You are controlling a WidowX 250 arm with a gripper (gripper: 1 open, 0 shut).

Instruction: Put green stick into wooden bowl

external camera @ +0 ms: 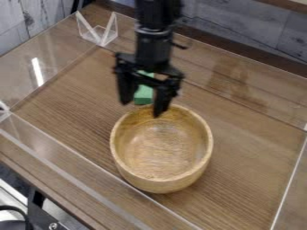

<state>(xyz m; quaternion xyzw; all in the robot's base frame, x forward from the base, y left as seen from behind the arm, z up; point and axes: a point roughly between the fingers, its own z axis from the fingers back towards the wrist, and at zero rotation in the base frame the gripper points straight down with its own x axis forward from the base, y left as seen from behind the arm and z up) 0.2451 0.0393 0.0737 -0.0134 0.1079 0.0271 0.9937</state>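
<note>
- Gripper hangs with jaws apart, straddling the green stick on the surface.
- Best to centre both fingers across its narrow width before closing.
- Wooden bowl sits just beside; lift clear of its rim.

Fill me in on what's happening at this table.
A single robot arm is going after the green stick, which lies flat on the wooden table just behind the wooden bowl. Its gripper points down over the stick with the jaws open on either side of it. Nothing is gripped yet, and the bowl is empty.
</note>
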